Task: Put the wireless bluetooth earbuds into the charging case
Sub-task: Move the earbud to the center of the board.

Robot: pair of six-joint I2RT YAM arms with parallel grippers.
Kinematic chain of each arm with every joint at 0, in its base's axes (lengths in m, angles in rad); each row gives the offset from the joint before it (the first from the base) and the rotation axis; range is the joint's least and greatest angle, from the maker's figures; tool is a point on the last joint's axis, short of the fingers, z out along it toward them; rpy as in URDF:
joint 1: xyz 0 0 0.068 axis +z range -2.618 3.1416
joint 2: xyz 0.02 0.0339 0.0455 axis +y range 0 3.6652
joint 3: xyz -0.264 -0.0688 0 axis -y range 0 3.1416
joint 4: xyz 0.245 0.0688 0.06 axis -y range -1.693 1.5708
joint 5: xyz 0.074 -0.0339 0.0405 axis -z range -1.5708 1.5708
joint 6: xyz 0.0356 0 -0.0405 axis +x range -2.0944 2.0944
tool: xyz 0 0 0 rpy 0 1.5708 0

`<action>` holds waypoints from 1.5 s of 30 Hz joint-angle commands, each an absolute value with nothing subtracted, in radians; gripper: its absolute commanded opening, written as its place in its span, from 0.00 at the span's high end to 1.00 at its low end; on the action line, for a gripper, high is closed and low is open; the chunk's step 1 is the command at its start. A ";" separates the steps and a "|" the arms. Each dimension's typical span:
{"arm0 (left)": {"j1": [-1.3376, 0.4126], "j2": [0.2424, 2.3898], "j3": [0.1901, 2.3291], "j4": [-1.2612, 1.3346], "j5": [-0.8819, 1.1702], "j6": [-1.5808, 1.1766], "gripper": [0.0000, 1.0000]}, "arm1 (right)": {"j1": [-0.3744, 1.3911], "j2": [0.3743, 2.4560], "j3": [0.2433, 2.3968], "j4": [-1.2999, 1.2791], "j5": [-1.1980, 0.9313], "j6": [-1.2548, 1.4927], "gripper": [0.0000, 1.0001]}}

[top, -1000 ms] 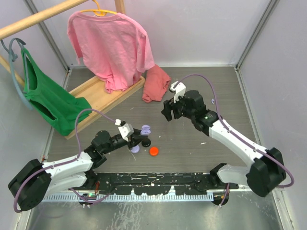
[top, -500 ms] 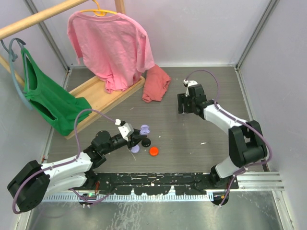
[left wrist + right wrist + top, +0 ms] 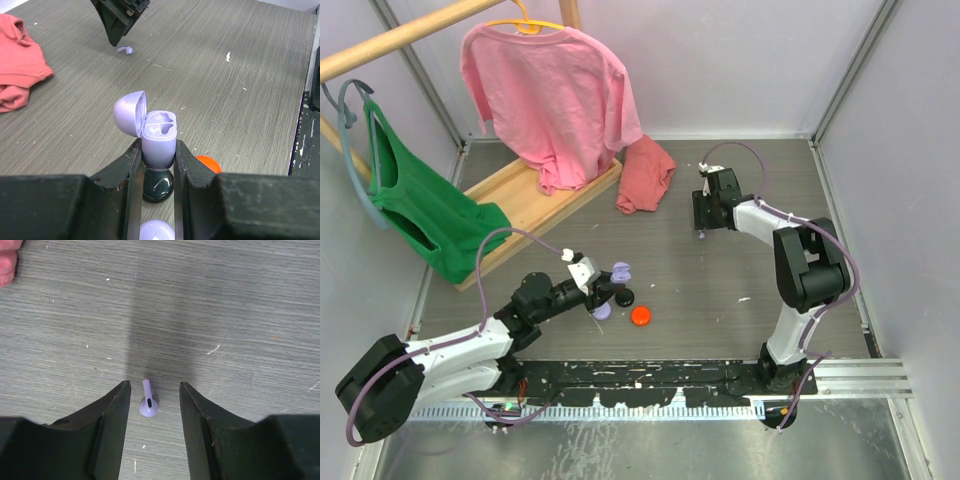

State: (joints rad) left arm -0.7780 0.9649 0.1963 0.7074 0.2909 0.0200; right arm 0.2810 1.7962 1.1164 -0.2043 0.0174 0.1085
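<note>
The left jaws are closed on the charging case (image 3: 159,141), pinching its lavender body from both sides and holding it upright above the bench (image 3: 760,290). This is left of the middle, toward the near edge. The case's lid (image 3: 128,113) is swung open toward the far side, and the two hollows inside face up.

Just below the held case a black puck (image 3: 158,185) lies on the bench. A lavender puck (image 3: 154,231) lies nearer than it, and an orange-red puck (image 3: 641,316) is just to the right.

The right arm reaches across to the far part of the bench, right of the middle, with its right jaws pointing down at the surface. They stand open.

One lavender earbud (image 3: 148,404) lies flat on the bench in the gap between them. It is roughly centred, a little closer to one tip, and bare bench shows on either side, so neither tip touches it. In the left wrist view the same earbud (image 3: 125,49) shows just beneath the dark tips. It is well apart from the case.

A crumpled red cloth (image 3: 646,178) lies to the left of the right jaws. A pink shirt (image 3: 552,95) and a green garment (image 3: 425,215) hang at the far left.
</note>
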 commanded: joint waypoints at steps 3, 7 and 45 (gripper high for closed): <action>-0.780 0.968 0.243 0.739 0.290 0.041 1.00 | 0.278 1.824 1.177 -0.210 -0.029 0.096 0.55; -0.780 0.964 0.244 0.736 0.294 0.041 1.00 | 0.278 1.842 1.182 -0.223 -0.055 0.087 0.60; -0.780 0.989 0.250 0.741 0.316 0.041 1.00 | 0.551 1.759 1.096 -0.458 0.036 -0.026 0.62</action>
